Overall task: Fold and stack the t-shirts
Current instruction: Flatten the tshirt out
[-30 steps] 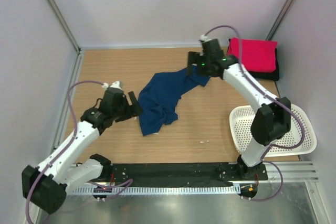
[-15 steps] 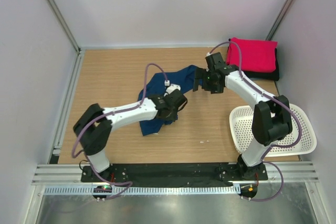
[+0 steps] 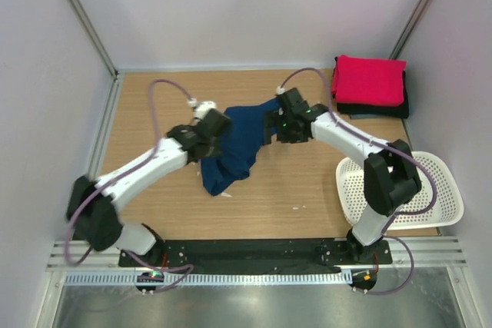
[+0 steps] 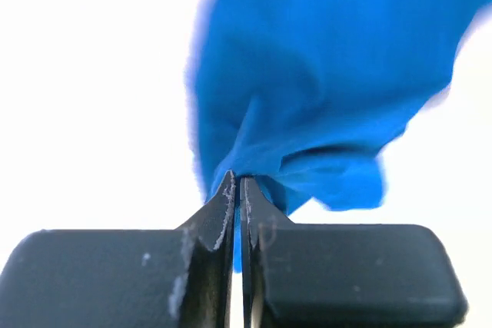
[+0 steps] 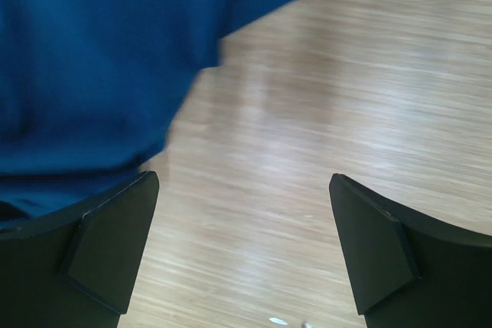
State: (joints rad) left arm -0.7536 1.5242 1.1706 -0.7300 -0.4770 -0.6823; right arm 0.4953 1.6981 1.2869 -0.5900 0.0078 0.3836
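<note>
At centre: navy t-shirt (image 3: 242, 144), long axis near-left to far-right; left gripper (image 4: 236, 183) pinching it; right gripper (image 5: 242, 183) spread.

The right gripper (image 5: 242, 182) stands wide open, its two dark fingers (image 5: 108, 243) rising from the bottom corners with nothing but bare wooden table (image 5: 323, 113) between them. A navy blue t-shirt (image 5: 100, 51) fills the upper left, lying rumpled on the pale wood grain. Its lower edge runs just above the finger on the left of the view, but contact cannot be told. More blue cloth shows at the top right corner. White specks (image 5: 278, 320) lie on the wood near the bottom edge.
</note>
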